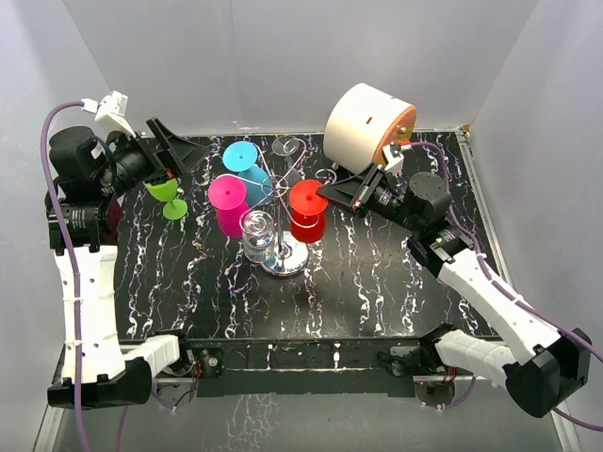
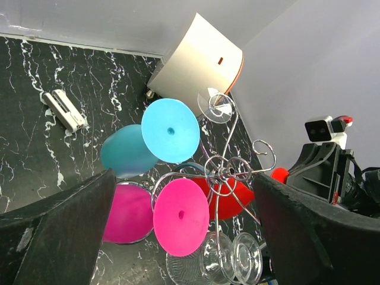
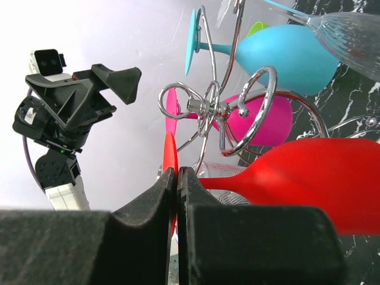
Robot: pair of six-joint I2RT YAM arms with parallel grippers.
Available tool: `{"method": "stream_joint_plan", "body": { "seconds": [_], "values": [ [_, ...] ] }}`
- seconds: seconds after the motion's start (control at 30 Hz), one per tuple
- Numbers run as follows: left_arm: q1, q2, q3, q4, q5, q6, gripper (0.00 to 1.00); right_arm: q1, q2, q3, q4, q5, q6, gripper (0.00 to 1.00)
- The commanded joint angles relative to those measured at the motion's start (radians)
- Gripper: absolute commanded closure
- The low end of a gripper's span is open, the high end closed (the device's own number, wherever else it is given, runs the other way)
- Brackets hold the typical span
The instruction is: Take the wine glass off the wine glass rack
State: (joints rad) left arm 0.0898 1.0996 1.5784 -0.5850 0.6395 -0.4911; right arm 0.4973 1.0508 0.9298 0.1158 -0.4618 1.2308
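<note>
The silver wire wine glass rack (image 1: pixel 284 181) stands mid-table on its shiny round base; it also shows in the left wrist view (image 2: pixel 228 172) and the right wrist view (image 3: pixel 208 110). A cyan, a pink, a red and two clear glasses hang on it. My right gripper (image 1: pixel 327 194) is shut on the foot disc of the red wine glass (image 1: pixel 308 213), pinching its rim between the pads (image 3: pixel 177 178); the red bowl (image 3: pixel 314 178) points away. My left gripper (image 1: pixel 179 160) is wide open and empty (image 2: pixel 184 178), left of the rack, facing it.
A green wine glass (image 1: pixel 169 196) sits just below my left gripper, off the rack. A white drum with an orange face (image 1: pixel 366 122) lies at the back right. A small white clip (image 2: pixel 62 110) lies on the black marbled table (image 1: pixel 377 273). White walls enclose the table.
</note>
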Motion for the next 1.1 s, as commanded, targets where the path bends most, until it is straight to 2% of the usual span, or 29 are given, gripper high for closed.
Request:
{"method": "stream_joint_plan", "body": {
  "seconds": [0.0, 0.3, 0.4, 0.63, 0.8, 0.9, 1.07],
  "values": [
    [0.005, -0.017, 0.037, 0.004, 0.011, -0.005, 0.01, 0.004, -0.059, 0.042, -0.035, 0.069, -0.045, 1.0],
    [0.005, -0.013, 0.035, 0.032, 0.042, -0.038, 0.01, 0.004, -0.15, 0.011, -0.077, 0.149, -0.12, 1.0],
    [0.005, -0.013, 0.013, 0.09, 0.095, -0.088, 0.01, 0.004, -0.174, 0.025, -0.123, 0.171, -0.159, 1.0],
    [0.005, -0.017, -0.115, 0.413, 0.255, -0.344, 0.01, 0.004, -0.287, 0.05, -0.289, 0.32, -0.278, 1.0],
    [-0.012, 0.022, -0.105, 0.67, 0.296, -0.539, 0.01, 0.004, -0.374, 0.058, -0.322, 0.43, -0.348, 1.0],
    [-0.067, 0.051, -0.062, 0.698, 0.252, -0.552, 0.01, 0.004, -0.392, 0.079, -0.326, 0.482, -0.373, 1.0],
    [-0.26, 0.114, -0.025, 0.744, 0.146, -0.54, 0.01, 0.004, -0.389, 0.137, -0.273, 0.529, -0.421, 1.0]
  ]
}}
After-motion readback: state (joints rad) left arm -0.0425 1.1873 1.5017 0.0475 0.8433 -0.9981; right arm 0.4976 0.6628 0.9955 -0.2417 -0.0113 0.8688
